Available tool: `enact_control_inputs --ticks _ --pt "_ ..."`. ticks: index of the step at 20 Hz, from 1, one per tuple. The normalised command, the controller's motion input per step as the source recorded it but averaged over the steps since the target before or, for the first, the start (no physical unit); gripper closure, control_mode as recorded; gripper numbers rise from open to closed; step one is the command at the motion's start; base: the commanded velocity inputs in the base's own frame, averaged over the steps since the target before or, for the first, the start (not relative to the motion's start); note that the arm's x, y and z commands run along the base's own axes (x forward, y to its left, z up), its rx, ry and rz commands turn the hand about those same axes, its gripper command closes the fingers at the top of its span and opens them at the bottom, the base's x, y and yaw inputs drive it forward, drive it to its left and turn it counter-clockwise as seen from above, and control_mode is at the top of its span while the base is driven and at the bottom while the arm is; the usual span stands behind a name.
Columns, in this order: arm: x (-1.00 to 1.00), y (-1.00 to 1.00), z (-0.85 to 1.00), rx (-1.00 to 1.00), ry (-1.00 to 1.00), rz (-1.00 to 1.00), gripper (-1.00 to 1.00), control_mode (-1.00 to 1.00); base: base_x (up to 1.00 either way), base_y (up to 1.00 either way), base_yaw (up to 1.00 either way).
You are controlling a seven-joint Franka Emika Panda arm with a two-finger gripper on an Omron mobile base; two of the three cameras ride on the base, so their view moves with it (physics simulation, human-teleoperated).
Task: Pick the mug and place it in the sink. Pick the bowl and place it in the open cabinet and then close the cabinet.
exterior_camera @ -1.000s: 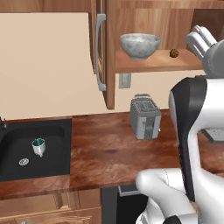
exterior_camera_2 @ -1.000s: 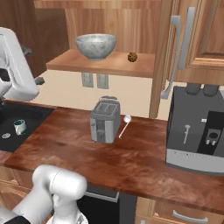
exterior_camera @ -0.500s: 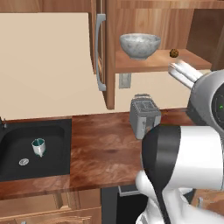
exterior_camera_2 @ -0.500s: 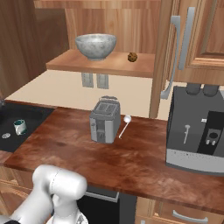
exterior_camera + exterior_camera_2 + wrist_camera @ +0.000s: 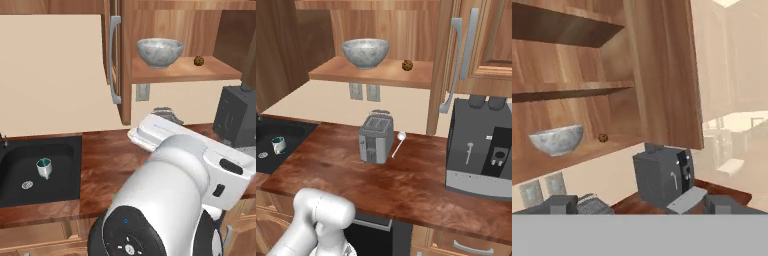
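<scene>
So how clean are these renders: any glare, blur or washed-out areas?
Left base view: sharp, but the arm blocks the lower right. Right base view: crisp, even light, soft sheen on the counter. Hand view: right side pale and washed out; bowl clear.

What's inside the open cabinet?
On the cabinet's bottom shelf sits the bowl, with a small brown ball beside it, not touching. The hand view shows a higher shelf, seen from below, so its top is hidden. What's inside the bowl can't be seen either.
</scene>
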Motion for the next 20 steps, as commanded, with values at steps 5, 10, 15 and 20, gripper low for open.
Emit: enact_control_inputs --ticks 5,10,15,20 --pt "0.05 0.60 0.07 -0.41 0.05 -0.22 -1.00 -1.00 0.00 0.00 0.00" --pt "0.08 0.44 0.06 -0.36 0.10 -0.24 -1.00 -1.00 0.00 0.00 0.00" --pt "0.23 0.21 -0.07 -0.01 0.04 -0.08 -1.00 -1.00 0.00 0.00 0.00" --pt "0.81 0.36 0.00 0.00 0.06 -0.04 -1.00 -1.00 0.00 0.00 0.00"
